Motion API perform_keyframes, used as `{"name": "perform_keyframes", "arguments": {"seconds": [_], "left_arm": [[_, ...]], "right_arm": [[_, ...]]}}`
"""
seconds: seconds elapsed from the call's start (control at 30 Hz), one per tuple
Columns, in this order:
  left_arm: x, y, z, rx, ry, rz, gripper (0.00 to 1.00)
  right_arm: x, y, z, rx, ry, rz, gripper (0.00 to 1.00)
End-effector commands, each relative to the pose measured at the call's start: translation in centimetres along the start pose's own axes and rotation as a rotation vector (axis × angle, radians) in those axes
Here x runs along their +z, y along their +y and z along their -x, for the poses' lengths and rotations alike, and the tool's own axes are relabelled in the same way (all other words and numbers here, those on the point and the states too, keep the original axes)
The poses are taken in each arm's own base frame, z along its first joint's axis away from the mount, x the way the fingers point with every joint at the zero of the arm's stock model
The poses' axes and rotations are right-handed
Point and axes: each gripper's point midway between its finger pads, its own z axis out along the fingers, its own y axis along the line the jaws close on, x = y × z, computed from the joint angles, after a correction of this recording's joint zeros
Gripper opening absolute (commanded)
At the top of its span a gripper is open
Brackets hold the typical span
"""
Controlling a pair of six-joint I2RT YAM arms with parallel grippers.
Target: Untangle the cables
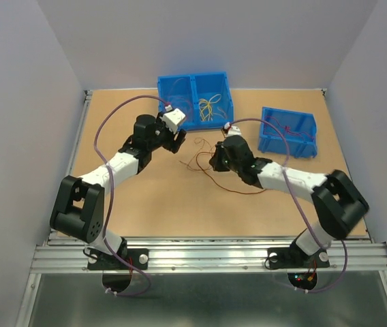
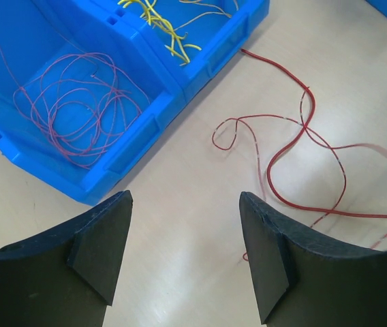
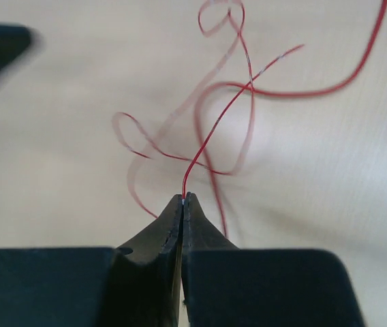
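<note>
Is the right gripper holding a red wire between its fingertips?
Yes, the right gripper is shut, with a thin red wire rising from its tips.

A double bin [image 1: 229,102] sits at the middle of the table's [image 1: 152,204] far edge, with cables [image 1: 209,107] in both compartments. A single bin [image 1: 287,146] lies toward the far right corner. Before the double bin, mid-table, loose cables [image 3: 210,136] lie between the left gripper [image 1: 178,143] and the right gripper [image 1: 214,159].

The big bin [image 1: 193,95], blue and split into two compartments, stands on the brown desk [image 1: 146,197] at its far edge. The small bin [image 1: 285,148], also blue, stands right of the big bin, apart from it, slightly nearer.
</note>
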Motion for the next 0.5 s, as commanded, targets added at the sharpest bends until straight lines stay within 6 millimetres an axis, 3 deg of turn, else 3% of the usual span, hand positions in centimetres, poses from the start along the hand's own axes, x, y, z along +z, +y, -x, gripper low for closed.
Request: {"name": "perform_keyframes", "arguments": {"seconds": [0.0,0.03,0.1,0.13,0.27,0.47], "left_arm": [[-1.6,-1.4,3.5,0.070,-0.128,-0.066,0.75],[-1.8,-1.5,3.7,0.078,-0.137,-0.072,0.75],[-2.7,-1.9,4.5,0.096,-0.179,-0.082,0.75],[-3.1,-2.2,4.7,0.103,-0.192,-0.085,0.75],[-4.9,-4.1,6.2,0.159,-0.278,-0.171,0.75],[-6.1,-7.1,5.9,0.208,-0.319,-0.321,0.81]], "right_arm": [[-9.5,6.6,8.8,-0.046,-0.353,0.360,0.01],[-10.8,6.3,8.1,-0.055,-0.375,0.391,0.01],[-13.9,6.9,9.8,-0.061,-0.488,0.457,0.01],[-16.5,7.0,10.9,-0.058,-0.558,0.488,0.00],[-19.2,5.9,11.6,-0.051,-0.654,0.490,0.00],[-20.0,6.2,11.8,-0.057,-0.669,0.509,0.01]]}}
